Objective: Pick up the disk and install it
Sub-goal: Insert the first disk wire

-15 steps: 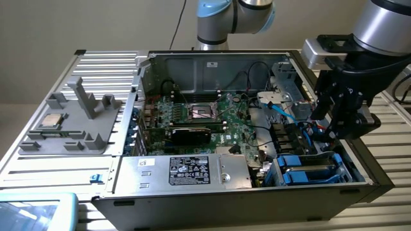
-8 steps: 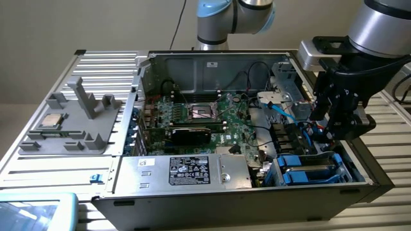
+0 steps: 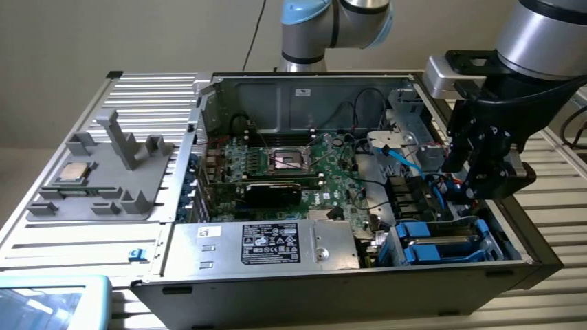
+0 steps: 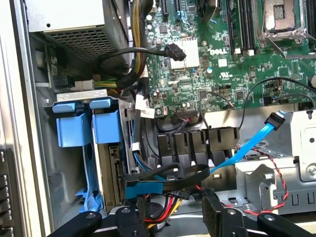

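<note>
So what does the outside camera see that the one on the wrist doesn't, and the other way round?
Exterior view: the whole open computer case, a grey tray beside it carrying a square chip, and the arm with its gripper over the case at that view's right.
Wrist view: the open fingers close above red and yellow wires, plus the lettering on the board.
Both: the green motherboard, blue drive carriers and blue cable.
</note>
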`<state>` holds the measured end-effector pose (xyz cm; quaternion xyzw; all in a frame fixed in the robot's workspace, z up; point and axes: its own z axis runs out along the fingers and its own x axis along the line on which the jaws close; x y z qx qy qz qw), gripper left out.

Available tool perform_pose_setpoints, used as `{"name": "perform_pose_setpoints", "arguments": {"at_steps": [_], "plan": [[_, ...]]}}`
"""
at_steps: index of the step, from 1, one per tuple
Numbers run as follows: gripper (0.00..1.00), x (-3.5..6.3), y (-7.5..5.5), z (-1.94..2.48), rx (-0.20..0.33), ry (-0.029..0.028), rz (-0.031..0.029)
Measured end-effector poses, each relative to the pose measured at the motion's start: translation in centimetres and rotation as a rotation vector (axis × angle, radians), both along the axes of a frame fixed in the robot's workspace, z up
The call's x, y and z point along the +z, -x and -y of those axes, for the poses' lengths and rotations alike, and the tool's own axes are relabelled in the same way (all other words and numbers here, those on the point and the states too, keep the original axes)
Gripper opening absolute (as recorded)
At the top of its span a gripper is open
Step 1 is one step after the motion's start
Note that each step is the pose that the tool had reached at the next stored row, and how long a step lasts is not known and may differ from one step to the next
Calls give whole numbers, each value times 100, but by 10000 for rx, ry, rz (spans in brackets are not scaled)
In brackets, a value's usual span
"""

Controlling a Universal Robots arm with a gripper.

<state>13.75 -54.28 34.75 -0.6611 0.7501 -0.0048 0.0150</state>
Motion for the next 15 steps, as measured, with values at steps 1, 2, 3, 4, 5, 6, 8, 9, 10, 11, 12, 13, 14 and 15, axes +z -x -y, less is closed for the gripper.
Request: {"name": "perform_pose_setpoints", "arguments": {"at_steps": [1, 2, 3, 4, 5, 6, 8, 9, 10, 11, 12, 13, 14, 15], "plan": [[58, 2, 0, 1, -1, 24, -17], [58, 5, -1, 0, 0, 50, -39], [58, 11, -2, 0, 0, 68, -59], [58, 24, -2, 0, 0, 86, -69], [58, 43, -3, 0, 0, 97, -70], [58, 59, -3, 0, 0, 97, -71], [58, 62, -4, -1, 1, 93, -71], [58, 62, -4, -1, 0, 93, -71], [58, 61, -4, -1, 1, 92, -72], [58, 62, -3, -1, 0, 93, -71], [58, 63, 4, -3, -5, 95, -70], [58, 64, 15, -4, -22, 98, -61], [58, 62, 27, -5, -49, 94, -56], [58, 62, 39, -6, -81, 94, -52]]}}
